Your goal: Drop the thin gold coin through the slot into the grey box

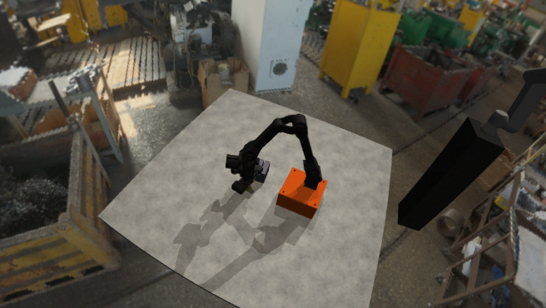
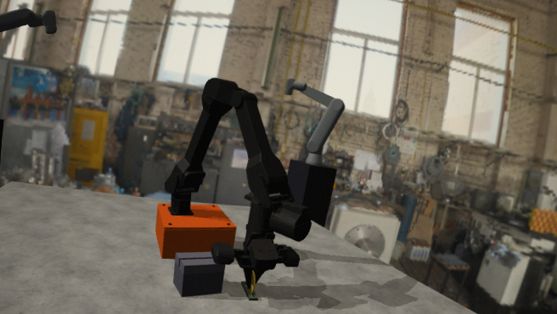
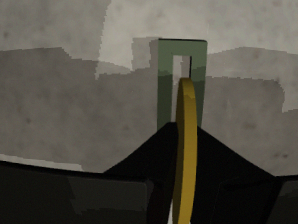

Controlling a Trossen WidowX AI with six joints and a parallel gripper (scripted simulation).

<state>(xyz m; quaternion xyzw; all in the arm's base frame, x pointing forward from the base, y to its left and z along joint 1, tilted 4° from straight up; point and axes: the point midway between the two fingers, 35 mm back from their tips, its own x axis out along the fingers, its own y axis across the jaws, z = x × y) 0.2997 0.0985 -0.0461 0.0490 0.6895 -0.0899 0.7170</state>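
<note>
The gold coin [image 3: 188, 165] [image 2: 254, 283] stands upright on edge between the fingertips of my gripper [image 3: 178, 132] [image 2: 250, 280], which is shut on it. In the top view only a small yellow bit of coin shows beside the gripper. The dark-green holder [image 3: 165, 95] [image 2: 253, 298] lies on the table directly beneath; its near part is hidden by fingers and coin in the wrist view. The coin's lower edge is at the holder; whether it is clear of the groove I cannot tell. The closed grey box [image 2: 201, 280] [image 1: 262, 175] is beside the gripper, its slot partly visible in the exterior view.
The orange base block [image 1: 301, 196] [image 2: 195, 239] carries the arm and stands behind the grey box in the exterior view. The pale table [image 1: 333, 258] bears the arm's shadows. A black pillar [image 1: 449, 179] with a grey arm stands beyond the table edge.
</note>
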